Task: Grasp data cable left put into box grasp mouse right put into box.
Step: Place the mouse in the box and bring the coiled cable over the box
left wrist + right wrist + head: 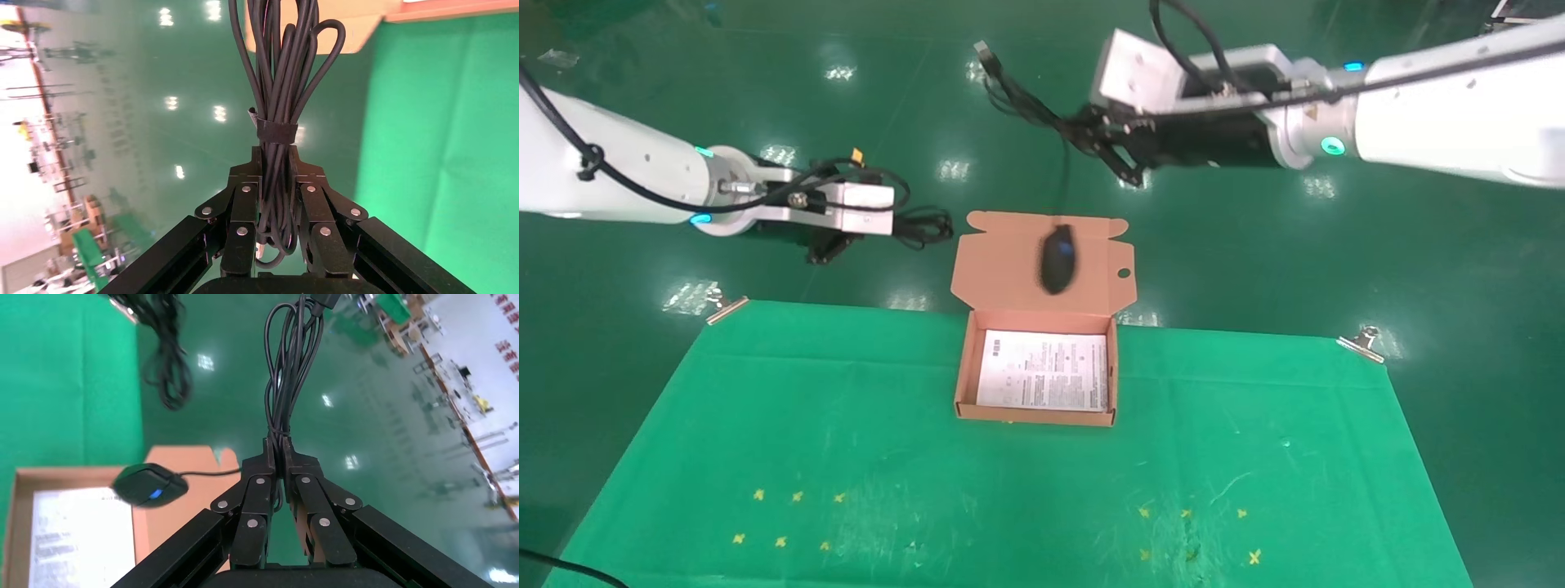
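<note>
Box [1037, 408]: orange-brown cardboard, open, on the green cloth [764, 425] covering the counter, at its far edge; flap lid [1001, 261] laid back away from the robot.
Sheet [1042, 371]: white, printed, flat on the floor of the box.
Left gripper [834, 245]: in the air left of the box lid, beyond the cloth's far edge; jaws closed tight on the data cable.
Data cable [278, 92]: long bundle of black loops bound by a dark strap [276, 130]; held just below the strap, with the loops reaching out past the fingertips toward the box lid.
Right gripper [1120, 159]: raised above and behind the box, right of centre; jaws pinched on the mouse's bunched cord [287, 373].
Mouse [1057, 258]: black, oval, blue light showing in the right wrist view; dangling on its cord in the air over the open lid, not touching the box.
USB plug [985, 53]: silver, at the free end of the cord, sticking up left of the right gripper.
Clips [1361, 343]: metal, pinning the cloth's two far corners.
</note>
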Controlling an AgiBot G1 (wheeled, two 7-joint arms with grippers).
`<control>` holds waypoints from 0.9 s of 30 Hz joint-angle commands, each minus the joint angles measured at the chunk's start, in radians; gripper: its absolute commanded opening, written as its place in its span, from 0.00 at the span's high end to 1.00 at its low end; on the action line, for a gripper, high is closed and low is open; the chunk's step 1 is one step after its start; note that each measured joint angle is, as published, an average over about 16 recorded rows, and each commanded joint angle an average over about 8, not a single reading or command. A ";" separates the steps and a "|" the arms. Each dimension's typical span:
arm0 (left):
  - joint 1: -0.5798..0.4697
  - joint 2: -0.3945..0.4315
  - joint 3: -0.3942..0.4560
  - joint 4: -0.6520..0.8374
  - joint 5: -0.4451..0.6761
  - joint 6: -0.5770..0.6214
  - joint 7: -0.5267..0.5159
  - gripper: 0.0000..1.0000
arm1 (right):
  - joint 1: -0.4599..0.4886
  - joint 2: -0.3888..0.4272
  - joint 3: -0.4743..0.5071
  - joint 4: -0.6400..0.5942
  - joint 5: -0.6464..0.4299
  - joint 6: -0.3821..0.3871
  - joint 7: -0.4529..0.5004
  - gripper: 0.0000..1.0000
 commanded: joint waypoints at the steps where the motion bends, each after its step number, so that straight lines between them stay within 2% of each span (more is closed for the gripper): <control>1: -0.006 0.002 -0.002 -0.006 0.007 -0.012 -0.005 1.00 | 0.014 -0.017 0.009 -0.032 0.019 -0.007 -0.024 1.00; 12: -0.014 -0.009 -0.014 -0.010 -0.005 -0.021 -0.027 1.00 | 0.039 -0.055 0.004 -0.087 0.023 -0.024 -0.091 1.00; 27: 0.015 -0.042 0.023 -0.018 0.071 0.020 -0.134 1.00 | -0.033 -0.091 -0.013 -0.135 0.008 0.010 -0.134 1.00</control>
